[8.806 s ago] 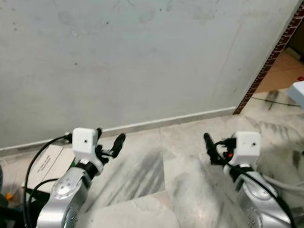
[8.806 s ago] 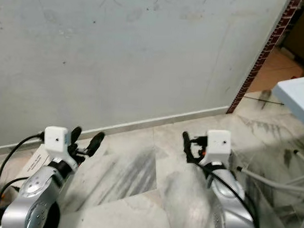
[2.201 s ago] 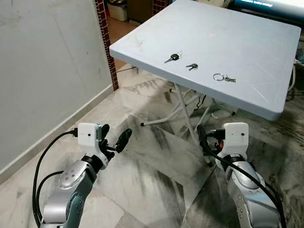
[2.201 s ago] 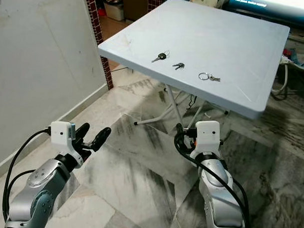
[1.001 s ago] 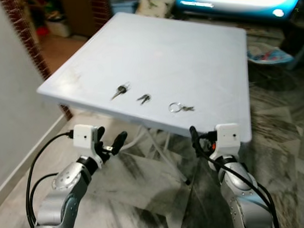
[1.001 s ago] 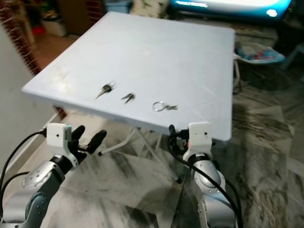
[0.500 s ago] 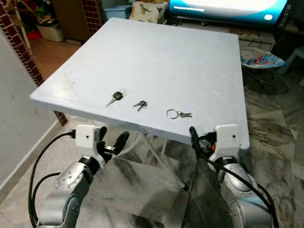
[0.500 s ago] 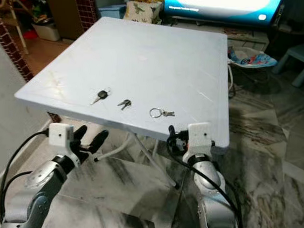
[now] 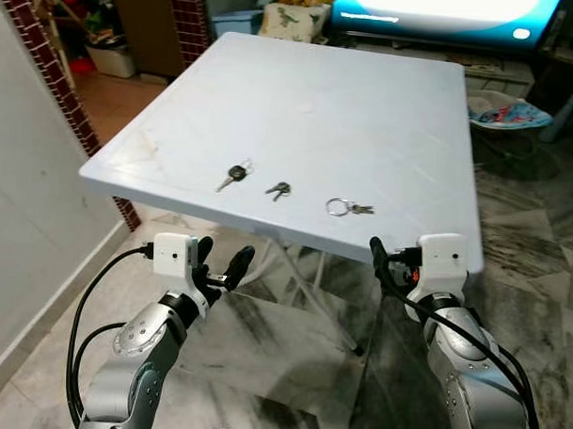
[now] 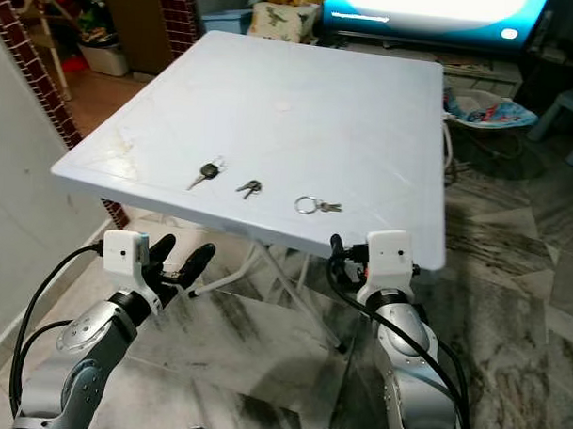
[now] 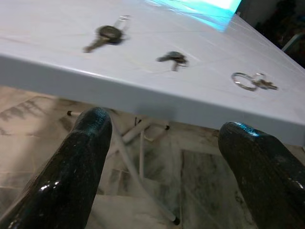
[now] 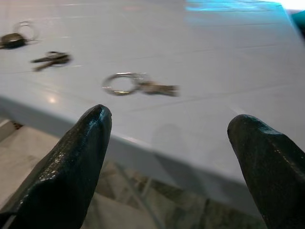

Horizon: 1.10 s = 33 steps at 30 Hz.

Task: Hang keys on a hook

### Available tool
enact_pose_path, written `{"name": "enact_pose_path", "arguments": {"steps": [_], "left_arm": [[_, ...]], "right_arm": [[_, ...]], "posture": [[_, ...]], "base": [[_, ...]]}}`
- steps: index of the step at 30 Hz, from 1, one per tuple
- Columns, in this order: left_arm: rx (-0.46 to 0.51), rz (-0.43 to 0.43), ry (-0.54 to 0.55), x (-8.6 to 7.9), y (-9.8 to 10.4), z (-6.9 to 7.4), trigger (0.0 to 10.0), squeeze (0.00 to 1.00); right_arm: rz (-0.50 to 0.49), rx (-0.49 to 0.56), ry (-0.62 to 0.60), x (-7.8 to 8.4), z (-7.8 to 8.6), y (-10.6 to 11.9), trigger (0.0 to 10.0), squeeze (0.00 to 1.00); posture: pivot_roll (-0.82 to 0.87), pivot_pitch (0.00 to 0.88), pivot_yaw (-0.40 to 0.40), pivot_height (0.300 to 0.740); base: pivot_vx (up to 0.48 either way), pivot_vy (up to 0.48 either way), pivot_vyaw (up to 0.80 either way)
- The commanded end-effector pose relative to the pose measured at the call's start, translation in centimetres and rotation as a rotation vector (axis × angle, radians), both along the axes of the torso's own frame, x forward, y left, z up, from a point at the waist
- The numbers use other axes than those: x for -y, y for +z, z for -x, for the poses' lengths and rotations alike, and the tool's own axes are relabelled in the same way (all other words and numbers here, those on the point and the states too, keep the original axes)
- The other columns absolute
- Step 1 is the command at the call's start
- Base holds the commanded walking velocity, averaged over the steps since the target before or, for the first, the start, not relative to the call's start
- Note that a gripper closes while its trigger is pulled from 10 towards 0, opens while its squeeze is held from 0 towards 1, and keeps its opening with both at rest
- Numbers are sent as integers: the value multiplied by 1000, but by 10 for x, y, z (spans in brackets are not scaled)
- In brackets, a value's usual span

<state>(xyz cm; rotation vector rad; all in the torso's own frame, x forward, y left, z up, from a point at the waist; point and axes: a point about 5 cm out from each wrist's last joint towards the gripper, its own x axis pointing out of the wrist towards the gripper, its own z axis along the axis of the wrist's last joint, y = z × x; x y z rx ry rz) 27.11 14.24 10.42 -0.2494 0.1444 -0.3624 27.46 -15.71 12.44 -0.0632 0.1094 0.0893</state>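
Three sets of keys lie in a row near the front edge of a white folding table (image 9: 310,93): a black-headed key (image 9: 234,175) on the left, a small key pair (image 9: 278,189) in the middle, and a key ring with keys (image 9: 346,208) on the right. My left gripper (image 9: 225,262) hangs open just before the table's front edge, in front of the black-headed key (image 11: 107,34). My right gripper (image 9: 386,263) is open just before the edge, level with the tabletop and facing the key ring (image 12: 125,83). Both grippers hold nothing.
The table's metal legs (image 9: 299,271) cross beneath it over a marble floor (image 9: 262,364). A white wall (image 9: 23,215) and a brick pillar (image 9: 47,70) stand to the left. A lit screen (image 9: 444,5) and a basket (image 9: 502,114) lie beyond the table.
The camera has turned from the bare wall to the table and come up to it. In the last half second the view shifted slightly. Both grippers stay open.
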Motion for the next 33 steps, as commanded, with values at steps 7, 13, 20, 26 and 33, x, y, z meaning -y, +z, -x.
{"name": "enact_pose_path", "arguments": {"steps": [7, 13, 20, 26, 33], "left_arm": [[1, -25, 8, -5, 1, -1, 10000, 0], [10, -20, -22, 0, 2, 1, 10000, 0], [9, -7, -39, 4, 2, 1, 10000, 0], [10, 0, -50, 5, 3, 2, 10000, 0], [15, 15, -72, 7, 4, 5, 10000, 0]], "right_arm": [[35, 22, -1, -2, -2, 4, 10000, 0], [96, 16, -26, 2, -2, 3, 10000, 0], [109, 32, -49, 4, -3, 4, 10000, 0], [100, 16, -63, 6, -3, 2, 10000, 0], [107, 25, -48, 3, -5, 4, 10000, 0]], "posture": [[-95, 138, 41, 740], [-94, 136, 42, 740], [-95, 135, 43, 740], [-92, 132, 43, 740], [-91, 130, 38, 740]], "base": [[0, 385, 0], [0, 0, 0], [0, 0, 0], [0, 0, -391], [0, 0, -781]]}}
